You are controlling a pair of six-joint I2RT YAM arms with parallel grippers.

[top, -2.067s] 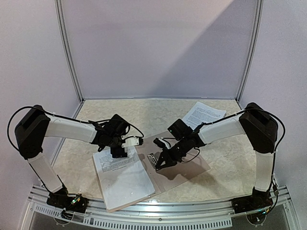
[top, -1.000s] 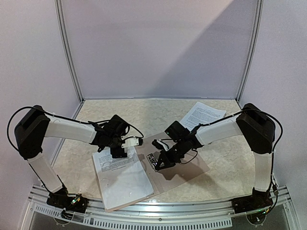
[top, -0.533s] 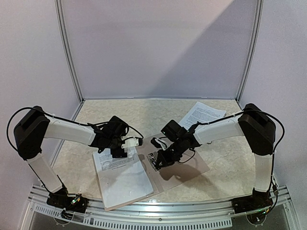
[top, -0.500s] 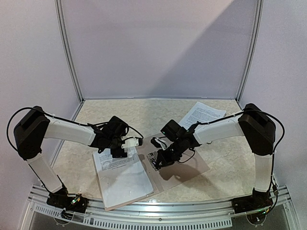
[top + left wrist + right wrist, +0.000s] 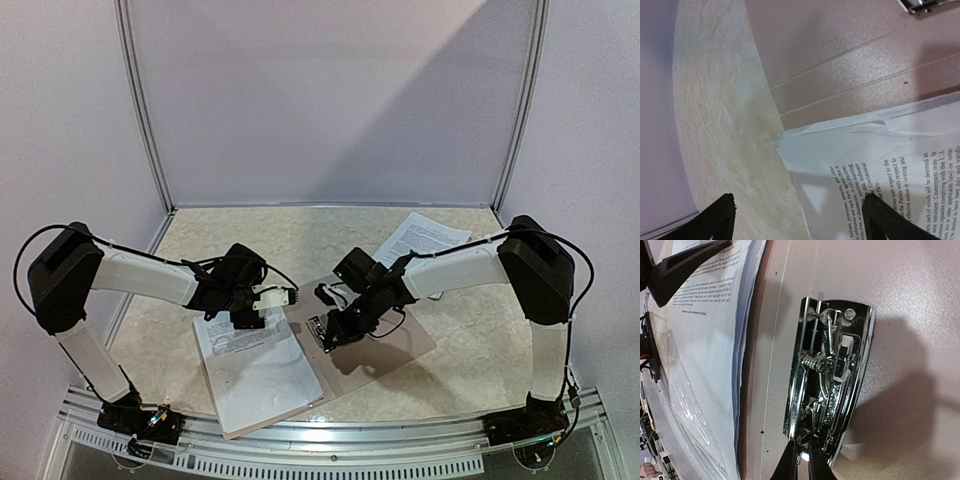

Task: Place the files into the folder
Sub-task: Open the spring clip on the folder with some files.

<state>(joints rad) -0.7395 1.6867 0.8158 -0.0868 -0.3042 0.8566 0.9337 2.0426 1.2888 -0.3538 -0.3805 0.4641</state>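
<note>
1. The folder (image 5: 392, 347) lies open on the table (image 5: 300, 240). A stack of papers (image 5: 262, 375) covers its left leaf, and the right leaf is bare of papers. One loose sheet (image 5: 425, 238) lies well apart, at the far right of the table.
2. The step in hand looks like working the metal clip (image 5: 832, 385) beside the spine so the papers can be fastened under it.
3. The right end effector (image 5: 799, 463) is narrow, with its tips meeting at the near end of the clip's lever. Whether they truly pinch the lever cannot be told. It should press or lift along the lever's own swing, not sideways. A sideways push would likely drag the light folder across the table.
4. The left end effector (image 5: 800, 220) is wide and holds nothing. Its fingers straddle the far corner of the papers, one over the table and one over the printed text. It should lower there and pin the stack flat, which would stop both papers and folder sliding.
5. The corner is slightly curled and the sheets are thin, so use light pressure.
6. Once the clip gapes, slide the stack's edge toward the spine and under it.
</note>
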